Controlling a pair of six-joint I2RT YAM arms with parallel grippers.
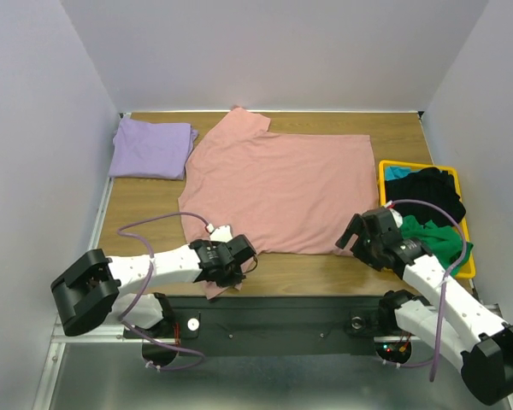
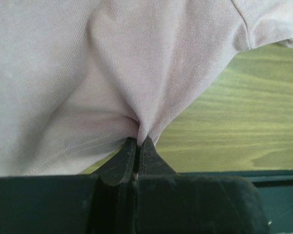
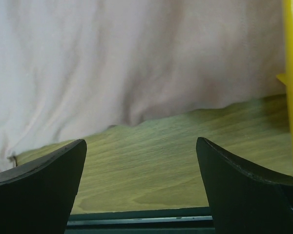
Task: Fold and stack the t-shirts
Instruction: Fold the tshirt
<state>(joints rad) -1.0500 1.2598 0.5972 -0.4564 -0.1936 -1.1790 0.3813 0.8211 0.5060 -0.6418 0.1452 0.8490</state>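
Light, limp pink t-shirt (image 1: 282, 184): left end effector (image 2: 138, 142) pinches its 7 o'clock edge; right end effector (image 3: 140, 144), spread wide, should take the 4 o'clock hem corner.

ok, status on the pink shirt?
Left jaws shut on pink t-shirt near edge. Right jaws open, short of its hem. Lavender t-shirt folded, far left. Nothing in the way.

Middle of the brown wooden table (image 1: 145, 201): dusty pink cotton t-shirt (image 1: 278, 188), spread out flat. Far-left corner, just beside a sleeve of it: folded lavender cotton t-shirt (image 1: 151, 148). Off to the right: yellow rectangular plastic bin (image 1: 382, 184), with a black shirt (image 1: 436, 192), green shirt (image 1: 436, 241) and teal shirt (image 1: 399, 172) piled in it. Left gripper (image 1: 231, 263) on the pink one's near-left corner, right gripper (image 1: 359, 235) by its near-right corner.
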